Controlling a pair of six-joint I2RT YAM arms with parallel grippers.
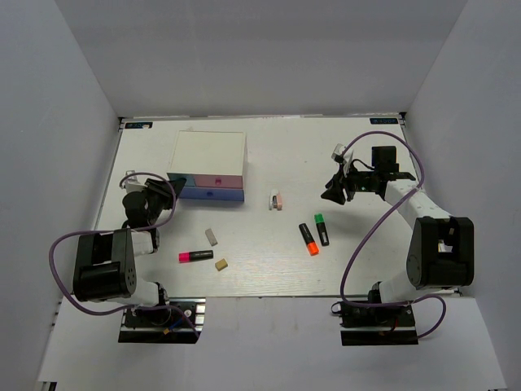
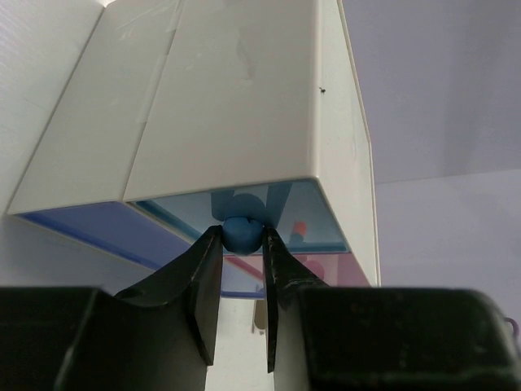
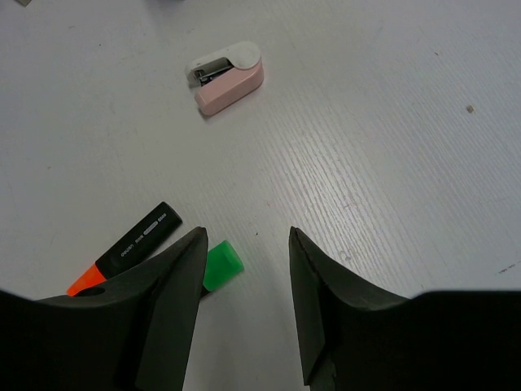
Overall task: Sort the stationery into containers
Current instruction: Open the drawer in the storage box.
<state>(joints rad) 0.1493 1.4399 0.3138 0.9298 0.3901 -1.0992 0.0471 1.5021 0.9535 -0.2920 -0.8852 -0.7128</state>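
Observation:
The white-topped drawer box [image 1: 207, 153] stands at the back left, with a pink drawer front [image 1: 220, 181] above a blue one [image 1: 210, 195]. My left gripper [image 1: 173, 190] is at the box's left corner. In the left wrist view my left gripper [image 2: 242, 244] is shut on the blue knob [image 2: 241, 227] of a light blue drawer front [image 2: 313, 216]. My right gripper [image 1: 335, 192] is open and empty above the table. In the right wrist view my right gripper [image 3: 244, 252] hovers beside the green cap [image 3: 221, 265]. The green highlighter [image 1: 321, 229] and the orange highlighter [image 1: 308, 239] lie side by side.
A white-pink stapler [image 1: 277, 199] lies mid-table and shows in the right wrist view [image 3: 228, 75]. A pink highlighter [image 1: 196, 256], a white eraser [image 1: 212, 236] and a tan eraser [image 1: 221, 264] lie near the front left. White walls enclose the table.

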